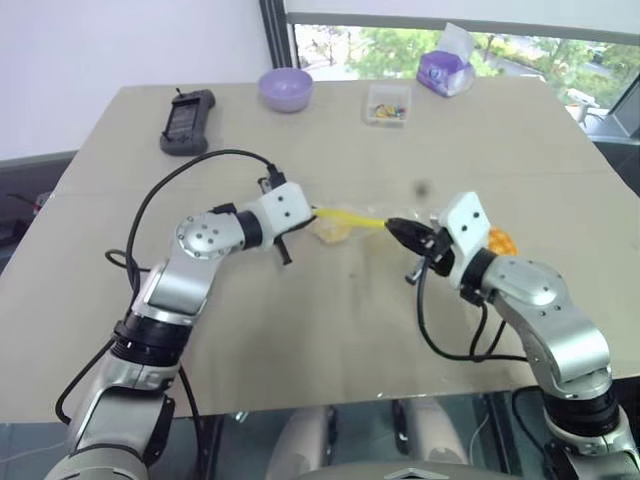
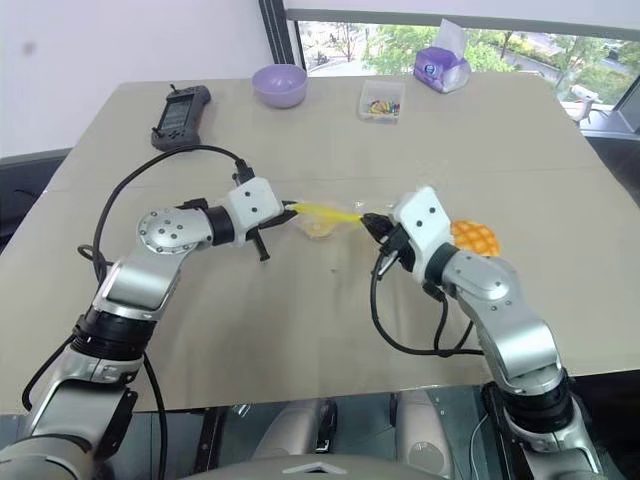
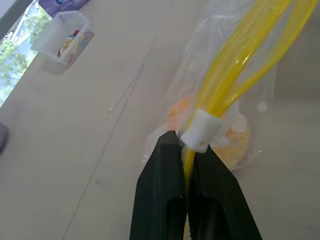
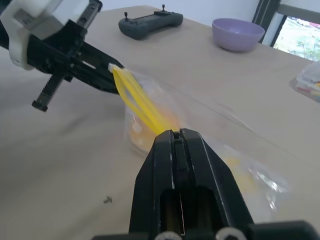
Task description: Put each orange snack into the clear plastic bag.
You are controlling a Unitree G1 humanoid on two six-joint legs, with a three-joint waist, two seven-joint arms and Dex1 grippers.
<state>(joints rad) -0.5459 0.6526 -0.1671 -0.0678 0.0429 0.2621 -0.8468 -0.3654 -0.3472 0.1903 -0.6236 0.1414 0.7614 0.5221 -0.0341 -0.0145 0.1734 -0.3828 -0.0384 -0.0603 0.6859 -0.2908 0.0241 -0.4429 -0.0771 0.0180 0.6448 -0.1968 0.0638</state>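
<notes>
Both grippers — left gripper [image 1: 312, 212] and right gripper [image 1: 392, 226] — have fingers clamped on the clear plastic bag [image 3: 220, 100], stretched above the surface, small bun [image 2: 320, 229] inside. Flimsy, slippery film — grip the stiffer yellow strip. Larger criss-cross bun [image 2: 475, 238] waits behind the right arm: soft, pinch gently.

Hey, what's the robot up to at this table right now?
It is bagging orange snacks. The left gripper and the right gripper are both shut on the yellow seal strip of the clear plastic bag, holding it stretched between them just above the table. The small plain bun is already inside the bag. The larger grid-topped bun lies outside it on the table, beside the right arm.
</notes>
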